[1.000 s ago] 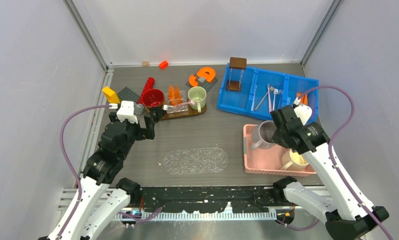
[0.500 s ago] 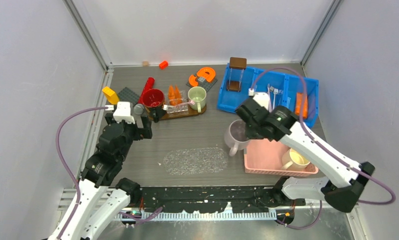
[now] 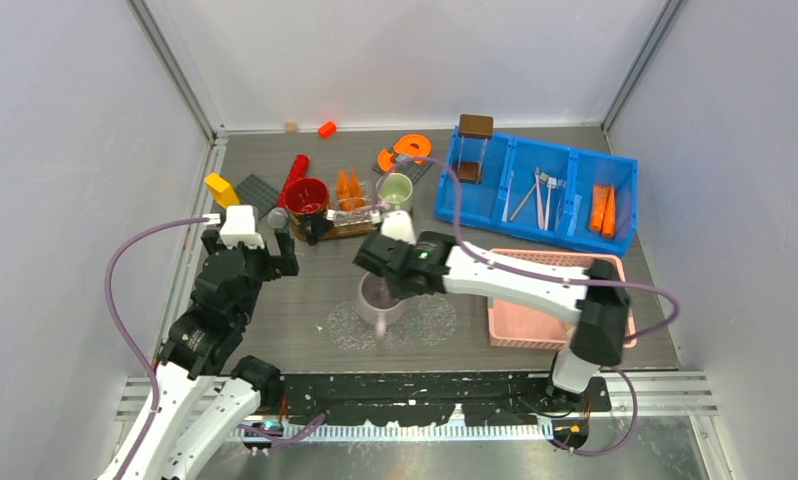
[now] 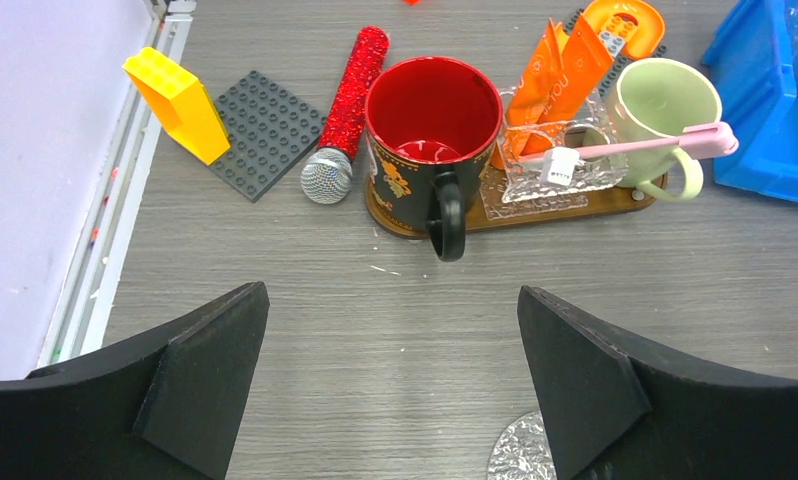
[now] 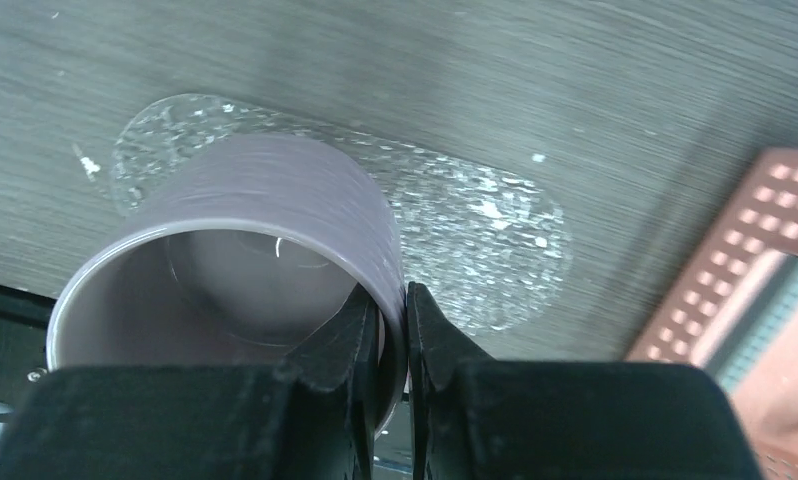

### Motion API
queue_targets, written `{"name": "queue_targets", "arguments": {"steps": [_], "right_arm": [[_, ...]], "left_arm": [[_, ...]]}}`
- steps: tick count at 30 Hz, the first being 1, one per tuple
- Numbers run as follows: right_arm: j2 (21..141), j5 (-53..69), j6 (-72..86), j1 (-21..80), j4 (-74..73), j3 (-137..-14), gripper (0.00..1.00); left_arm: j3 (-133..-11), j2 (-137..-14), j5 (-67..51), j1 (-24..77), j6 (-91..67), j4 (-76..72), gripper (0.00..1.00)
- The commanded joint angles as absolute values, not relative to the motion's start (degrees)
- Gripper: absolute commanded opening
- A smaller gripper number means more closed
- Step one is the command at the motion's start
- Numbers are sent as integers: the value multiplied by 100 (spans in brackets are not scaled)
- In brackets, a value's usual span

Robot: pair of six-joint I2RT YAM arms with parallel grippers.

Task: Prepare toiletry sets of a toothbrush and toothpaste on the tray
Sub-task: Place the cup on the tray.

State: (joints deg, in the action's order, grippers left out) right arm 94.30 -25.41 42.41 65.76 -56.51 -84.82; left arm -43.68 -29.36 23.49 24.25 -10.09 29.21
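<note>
Your right gripper (image 5: 393, 325) is pinched onto the wall of the mauve mug (image 5: 265, 190), one finger inside the rim and one outside, with only the wall between them. The mug sits over the clear oval tray (image 5: 495, 215) at the table's centre, its handle toward 6 o'clock in the top view. You cannot tell whether its base touches the tray. Your right arm reaches from its base at 4 o'clock, over the pink basket (image 3: 530, 322), to the centre.

Your left gripper (image 4: 390, 390) is spread wide and holds nothing. It hovers above bare table with the red mug (image 4: 430, 110) at its 12 o'clock.

A pink toothbrush (image 4: 635, 147) lies across the glass holder (image 4: 545, 185) and the green mug (image 4: 660, 100). Orange toothpaste tubes (image 4: 560, 70) stand in that holder. In the blue bin (image 3: 495, 226) at 1 o'clock, white toothbrushes (image 3: 540, 195) lie in the middle compartment and spare tubes (image 3: 602, 208) in the right one.
</note>
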Motion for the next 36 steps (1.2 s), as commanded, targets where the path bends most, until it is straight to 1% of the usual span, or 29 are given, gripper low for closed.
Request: {"name": "queue_targets", "arguments": {"steps": [1,4,9,15,28,30,32,33,34,35,36], "right_arm": [[10047,-2510,4192,6918,-5117,-9560,1],[10654,-2459,4046,7101,-5210,-10001,1],[11206,-2270,3945,7197,-5265,-10407,1],[11483,-2412,3938,7231,-5252,-10394,1],[11787,-2447,3922,7251,-5108,-10292,1],[11815,-2429,3929,7251,-5122,-10295,4],[11816,-2430,3929,7251,-5122,-10301,14],[11814,-2442,3929,7251,-5134,-10305,20],[11802,-2452,3938,7251,-5142,-10306,23],[11790,-2476,3951,7251,-5153,-10296,29],[11754,-2491,3958,7255,-5158,-10285,32]], "left_arm": [[-4368,-2867,2715,2391,-1000,2688,100],[-4376,-2876,3093,2392,-1034,2753,100],[-4377,-2803,3530,2367,-1079,2812,100],[-4343,-2668,3673,2297,-1114,2787,100],[-4307,-2696,3477,2259,-1124,2714,100],[-4307,-2711,3426,2259,-1122,2716,100],[-4307,-2711,3403,2259,-1125,2708,100],[-4307,-2714,3397,2259,-1125,2707,100],[-4307,-2722,3385,2259,-1125,2703,100],[-4307,-2724,3382,2259,-1125,2706,100],[-4307,-2729,3369,2259,-1125,2707,100]]}}
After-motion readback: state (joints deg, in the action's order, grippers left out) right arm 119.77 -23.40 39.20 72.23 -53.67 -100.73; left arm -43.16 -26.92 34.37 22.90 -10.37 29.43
